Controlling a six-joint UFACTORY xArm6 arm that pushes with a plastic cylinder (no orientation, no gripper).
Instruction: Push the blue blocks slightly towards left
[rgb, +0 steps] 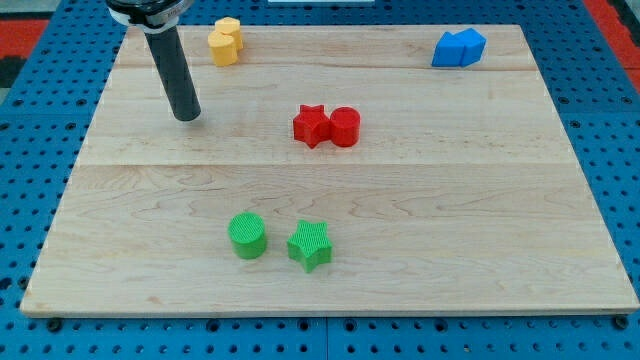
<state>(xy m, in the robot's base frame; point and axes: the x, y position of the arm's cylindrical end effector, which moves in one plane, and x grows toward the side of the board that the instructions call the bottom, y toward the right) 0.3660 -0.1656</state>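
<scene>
Two blue blocks (459, 48) sit touching, well to the view's right of our tip (186, 117), which holds nothing; we judge crossing over risks clipping the red star (311, 126) or red cylinder (345, 126).

The blue blocks (459, 48) lay near the board's top right corner in the view; they sat pressed together, touching, so that they read as one angular cluster; their separate shapes could not be made out; both rested flat on the pale wood, close to the board's top edge; their upper faces showed a brighter blue than their sides; they stood well apart from every other block.
</scene>
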